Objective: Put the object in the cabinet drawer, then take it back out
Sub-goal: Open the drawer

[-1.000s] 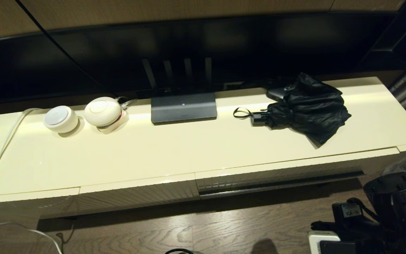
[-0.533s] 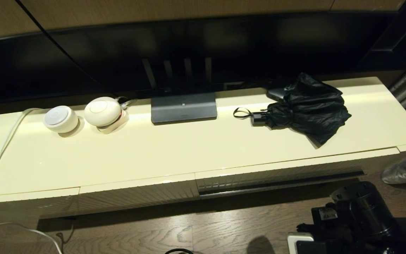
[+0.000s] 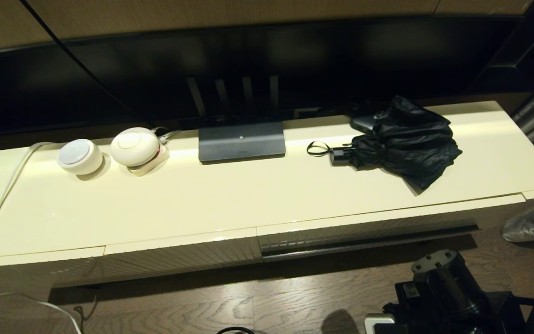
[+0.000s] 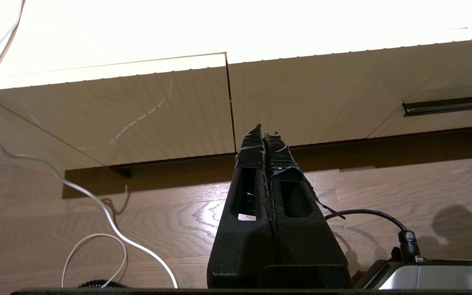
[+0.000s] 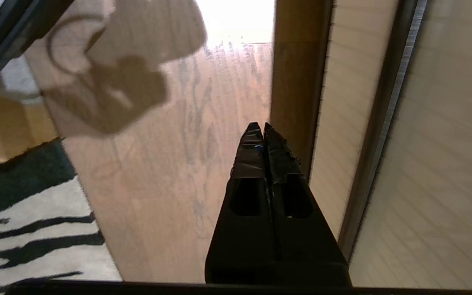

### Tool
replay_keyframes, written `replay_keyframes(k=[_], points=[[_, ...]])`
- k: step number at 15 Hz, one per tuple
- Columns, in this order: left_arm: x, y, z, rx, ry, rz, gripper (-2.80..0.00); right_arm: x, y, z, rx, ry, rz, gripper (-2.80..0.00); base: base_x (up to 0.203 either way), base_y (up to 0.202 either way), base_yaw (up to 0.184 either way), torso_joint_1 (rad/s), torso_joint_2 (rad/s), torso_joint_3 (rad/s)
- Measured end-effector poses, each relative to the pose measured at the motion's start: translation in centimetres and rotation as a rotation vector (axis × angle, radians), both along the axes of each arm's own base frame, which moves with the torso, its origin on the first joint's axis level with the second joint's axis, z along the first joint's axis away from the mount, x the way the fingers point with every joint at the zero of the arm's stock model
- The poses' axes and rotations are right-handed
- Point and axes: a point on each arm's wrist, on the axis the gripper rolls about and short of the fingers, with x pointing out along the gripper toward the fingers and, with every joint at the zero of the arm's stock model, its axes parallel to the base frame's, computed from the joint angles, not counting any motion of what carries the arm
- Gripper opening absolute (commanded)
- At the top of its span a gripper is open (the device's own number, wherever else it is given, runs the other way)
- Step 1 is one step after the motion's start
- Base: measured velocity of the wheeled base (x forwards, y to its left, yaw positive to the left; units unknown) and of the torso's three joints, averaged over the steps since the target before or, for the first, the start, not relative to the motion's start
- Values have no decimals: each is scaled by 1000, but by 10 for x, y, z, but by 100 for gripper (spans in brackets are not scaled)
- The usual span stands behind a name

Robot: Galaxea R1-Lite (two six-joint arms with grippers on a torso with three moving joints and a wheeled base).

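**One umbrella on the cabinet, drawer closed**

One black umbrella (image 3: 399,141), baggy fabric, lies on the glossy cream top above the ribbed drawer (image 3: 369,227), which sits pushed in; two white domed gadgets (image 3: 80,156) stand far left; the right gripper (image 5: 259,128) hangs low by the drawer front, fingers pressed together, empty; the left gripper (image 4: 265,131) likewise, parked.
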Motion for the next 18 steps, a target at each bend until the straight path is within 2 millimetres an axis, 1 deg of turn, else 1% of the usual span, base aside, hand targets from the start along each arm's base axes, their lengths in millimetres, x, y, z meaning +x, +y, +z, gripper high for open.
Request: replay_keyframes(k=[1, 4, 9, 13, 16, 18], points=[[0, 0, 0, -1, 0, 0, -280, 1, -1, -2, -7, 7, -3, 0, 0, 0, 0, 0, 0, 0], [0, 0, 0, 0, 0, 1, -280, 2, -8, -8, -57, 23, 12, 0, 0, 0, 0, 0, 0, 0], [0, 0, 0, 0, -1, 0, -280, 4, -20, -12, -94, 41, 44, 0, 0, 0, 0, 0, 0, 0], [0, 0, 0, 0, 0, 0, -280, 6, -20, -14, -77, 57, 58, 0, 0, 0, 0, 0, 0, 0], [0, 0, 0, 0, 0, 0, -280, 13, -18, -17, -72, 60, 51, 0, 0, 0, 0, 0, 0, 0], [0, 0, 0, 0, 0, 0, -280, 21, -15, -22, -58, 35, 43, 0, 0, 0, 0, 0, 0, 0]])
